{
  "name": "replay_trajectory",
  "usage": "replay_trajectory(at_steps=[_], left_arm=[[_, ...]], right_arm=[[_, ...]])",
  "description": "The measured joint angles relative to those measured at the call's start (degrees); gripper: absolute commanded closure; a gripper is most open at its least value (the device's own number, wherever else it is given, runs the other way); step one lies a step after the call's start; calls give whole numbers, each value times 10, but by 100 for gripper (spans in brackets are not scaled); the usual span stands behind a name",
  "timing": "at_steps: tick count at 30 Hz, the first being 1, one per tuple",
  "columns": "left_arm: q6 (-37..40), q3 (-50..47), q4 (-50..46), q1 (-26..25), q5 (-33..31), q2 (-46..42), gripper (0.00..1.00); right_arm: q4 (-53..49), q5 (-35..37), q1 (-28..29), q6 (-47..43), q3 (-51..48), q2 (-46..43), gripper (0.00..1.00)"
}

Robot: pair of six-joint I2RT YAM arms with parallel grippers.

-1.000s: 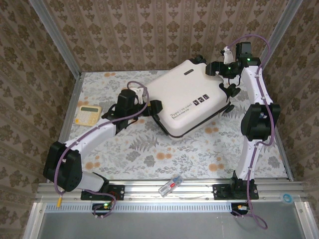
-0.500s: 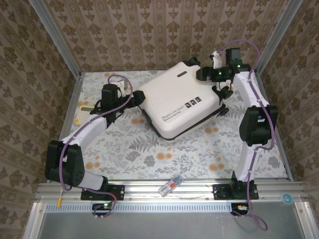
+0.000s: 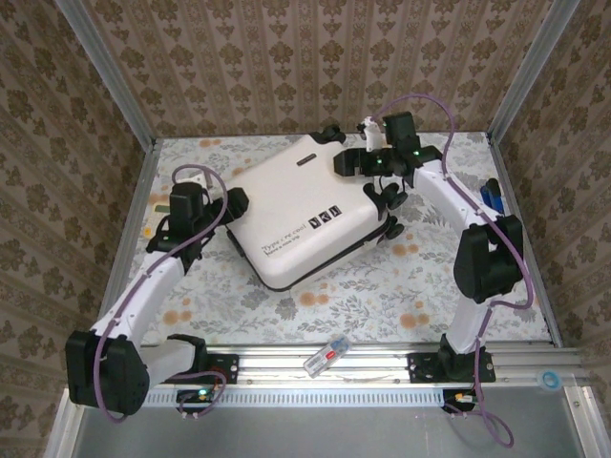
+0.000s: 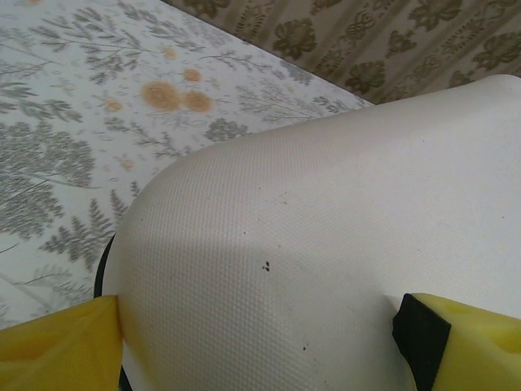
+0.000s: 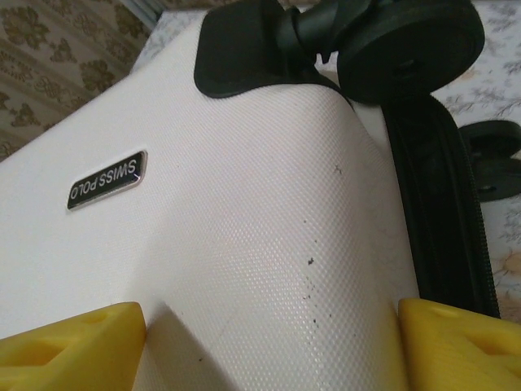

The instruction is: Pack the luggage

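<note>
Luggage [image 3: 305, 215] shut, flat and skewed mid-desk [image 3: 430, 277]. Left gripper [image 4: 260, 334] wide astride its left corner, right gripper [image 5: 267, 342] wide astride the shell near a caster wheel [image 5: 407, 45]. Probably repositioning; next, squaring up for unzipping.

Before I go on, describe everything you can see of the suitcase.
The suitcase is closed, lying flat and skewed on the floral tablecloth. White pebbled hard shell, black zipper band, black caster wheels at its far right end, black printed marks, a SWISS POLO badge. The left gripper straddles its left corner, the right gripper its wheel end, both open.
</note>
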Motion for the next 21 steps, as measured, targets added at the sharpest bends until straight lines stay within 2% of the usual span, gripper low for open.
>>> replay_trajectory(at_steps=[7,21], left_arm=[[11,60,-49,-15,-33,25,15],[65,176,-54,-8,-10,170,15]], right_arm=[[-71,11,3,-3,71,29,22],[-77,12,-28,0,91,45,19]])
